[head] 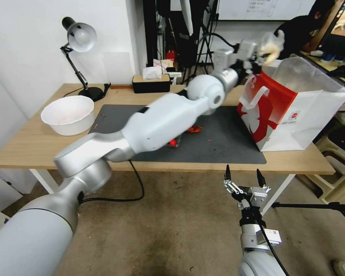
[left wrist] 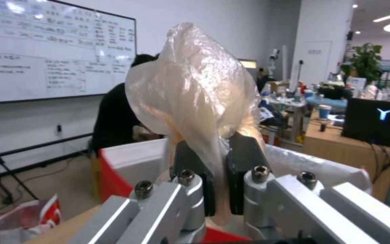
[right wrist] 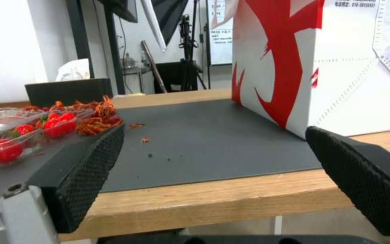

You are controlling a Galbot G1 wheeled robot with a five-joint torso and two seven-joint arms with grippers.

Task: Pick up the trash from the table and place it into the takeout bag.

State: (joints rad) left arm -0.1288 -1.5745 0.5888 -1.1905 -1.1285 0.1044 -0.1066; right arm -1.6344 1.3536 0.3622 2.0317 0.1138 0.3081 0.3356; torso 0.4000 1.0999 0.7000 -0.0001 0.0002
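Observation:
My left gripper (head: 261,51) is raised over the open top of the red and white takeout bag (head: 291,111), shut on a small clear bag with a beige lump (head: 273,45). In the left wrist view the clear bag (left wrist: 195,98) bulges up from the closed fingers (left wrist: 244,159), with the takeout bag's rim (left wrist: 132,154) just below. A clear plastic tray of red scraps (right wrist: 19,135) lies on the dark mat (right wrist: 204,142); my left arm mostly hides it in the head view. My right gripper (head: 243,178) hangs open and empty near the table's front edge (head: 287,166).
A white bowl (head: 68,114) stands on the table at the left. A desk lamp (head: 80,36) and a black tissue box (head: 151,83) are at the back edge. Red crumbs dot the mat (head: 222,149). A chair (head: 339,161) stands right of the table.

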